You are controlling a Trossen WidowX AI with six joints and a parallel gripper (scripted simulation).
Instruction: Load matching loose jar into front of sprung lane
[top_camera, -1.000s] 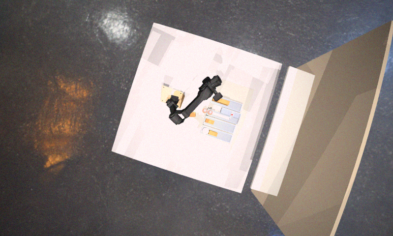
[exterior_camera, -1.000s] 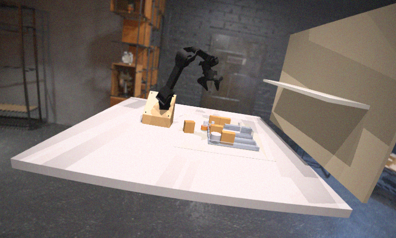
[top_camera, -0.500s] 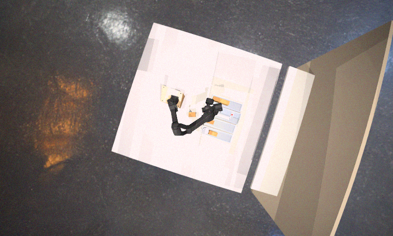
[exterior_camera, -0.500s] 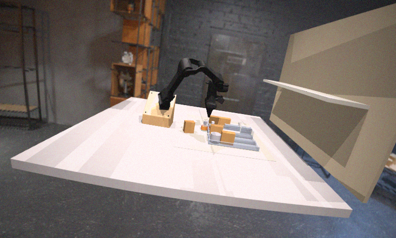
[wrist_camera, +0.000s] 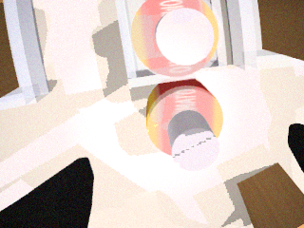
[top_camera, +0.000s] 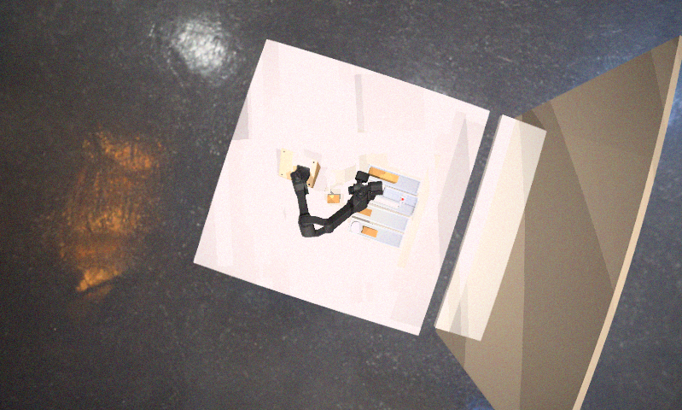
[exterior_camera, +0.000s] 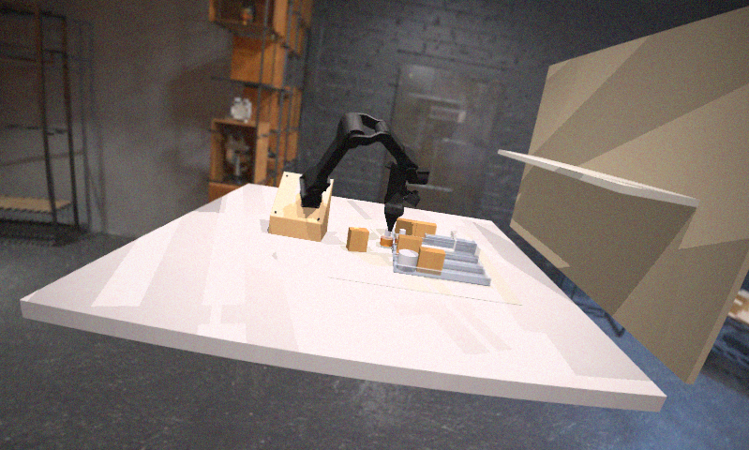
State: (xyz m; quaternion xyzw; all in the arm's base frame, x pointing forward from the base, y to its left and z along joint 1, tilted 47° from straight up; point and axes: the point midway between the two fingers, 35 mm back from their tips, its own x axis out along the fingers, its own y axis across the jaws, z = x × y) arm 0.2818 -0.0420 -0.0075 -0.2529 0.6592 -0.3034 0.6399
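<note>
The loose jar (exterior_camera: 386, 241) (wrist_camera: 185, 121), with a red and yellow tomato label and a pale lid, stands upright just outside the front of the sprung lane (top_camera: 392, 193). A jar with the same label (wrist_camera: 176, 38) stands inside that lane, behind the low front stop, in the wrist view. My gripper (exterior_camera: 390, 231) (wrist_camera: 196, 151) is open and empty, pointing down above the loose jar. In the wrist view one fingertip is on each side of that jar, well apart from it. The arm hides both jars in the top view. The pusher plate is hidden in the wrist view.
An orange box (top_camera: 333, 198) (exterior_camera: 357, 239) stands in front of the lanes, towards the arm's base. Neighbouring lanes hold orange boxes (top_camera: 383, 174) (exterior_camera: 430, 260) and a white round container (top_camera: 356, 226) (exterior_camera: 407, 260). A raised shelf (exterior_camera: 601, 175) and tall panel stand beyond the table.
</note>
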